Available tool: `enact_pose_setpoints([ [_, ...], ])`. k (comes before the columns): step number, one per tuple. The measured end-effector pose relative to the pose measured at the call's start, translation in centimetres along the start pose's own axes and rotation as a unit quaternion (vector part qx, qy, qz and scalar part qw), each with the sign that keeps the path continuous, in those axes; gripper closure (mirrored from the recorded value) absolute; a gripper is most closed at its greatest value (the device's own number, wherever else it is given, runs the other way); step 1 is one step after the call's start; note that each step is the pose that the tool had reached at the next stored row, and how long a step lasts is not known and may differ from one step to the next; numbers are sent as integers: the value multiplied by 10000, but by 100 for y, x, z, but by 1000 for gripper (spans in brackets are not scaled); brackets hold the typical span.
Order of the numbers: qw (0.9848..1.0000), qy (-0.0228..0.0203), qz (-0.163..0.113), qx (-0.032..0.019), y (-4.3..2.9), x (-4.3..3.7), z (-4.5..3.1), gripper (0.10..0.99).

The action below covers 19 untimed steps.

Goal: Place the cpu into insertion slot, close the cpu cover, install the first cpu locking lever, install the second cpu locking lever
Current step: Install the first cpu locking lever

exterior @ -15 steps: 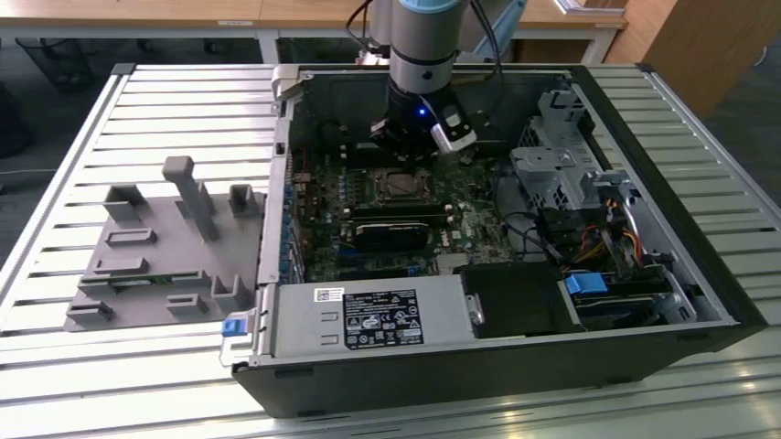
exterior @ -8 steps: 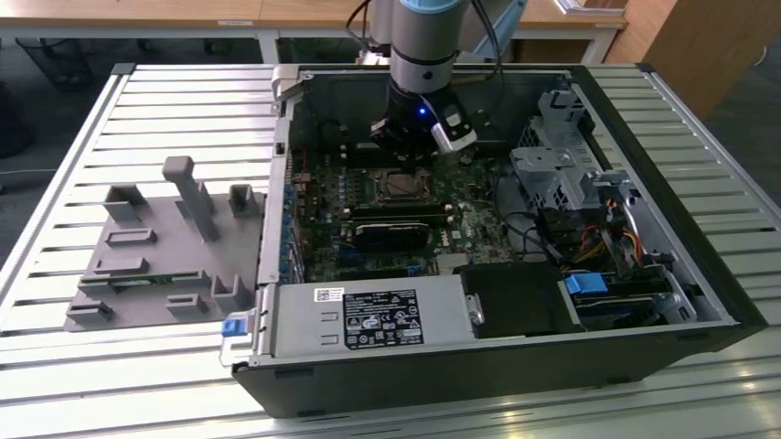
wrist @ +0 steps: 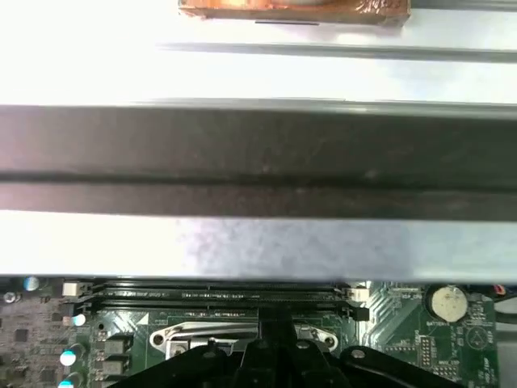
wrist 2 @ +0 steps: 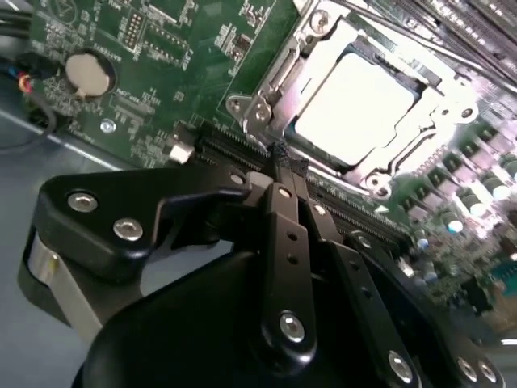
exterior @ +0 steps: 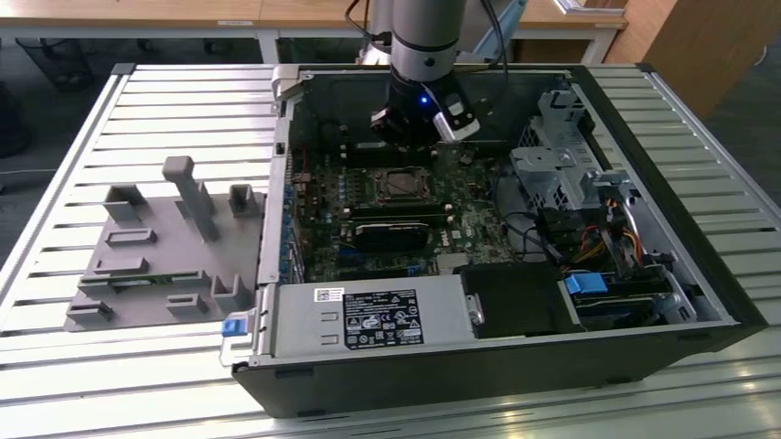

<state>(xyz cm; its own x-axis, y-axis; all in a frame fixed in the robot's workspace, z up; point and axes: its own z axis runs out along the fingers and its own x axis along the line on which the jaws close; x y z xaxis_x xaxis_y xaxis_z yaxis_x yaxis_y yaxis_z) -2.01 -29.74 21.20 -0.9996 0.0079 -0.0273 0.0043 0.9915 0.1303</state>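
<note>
The cpu (wrist 2: 355, 97) lies flat in the insertion slot (exterior: 401, 186) on the green board, its pale silver top showing. The cpu cover (wrist 2: 260, 103) is down around it as a silver frame. My gripper (wrist 2: 283, 158) hangs just above the board beside one edge of the socket. Its black fingers are shut together with nothing between them. In the exterior view the gripper (exterior: 409, 139) is just behind the socket, toward the case's back wall. The first wrist view shows the socket frame (wrist: 202, 335) past the gripper's black body. I cannot tell how the locking levers stand.
The open computer case (exterior: 683, 274) lies on a slatted table (exterior: 73, 384). A grey fixture block (exterior: 171, 247) stands on the exterior view's left. Inside are the power supply (exterior: 366, 320), a drive cage (exterior: 555, 174), long black memory slots (exterior: 390, 215) and a coin battery (wrist 2: 87, 73).
</note>
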Motion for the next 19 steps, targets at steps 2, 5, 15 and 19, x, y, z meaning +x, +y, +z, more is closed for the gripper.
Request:
enact_pose_setpoints([
  [2,10000,4,0,0,2,-1,-18,980],
  [5,10000,9,1,1,-6,-4,-20,980],
  [15,10000,9,2,0,-52,-21,-25,980],
  [19,10000,10,1,1,-64,-30,-26,980],
])
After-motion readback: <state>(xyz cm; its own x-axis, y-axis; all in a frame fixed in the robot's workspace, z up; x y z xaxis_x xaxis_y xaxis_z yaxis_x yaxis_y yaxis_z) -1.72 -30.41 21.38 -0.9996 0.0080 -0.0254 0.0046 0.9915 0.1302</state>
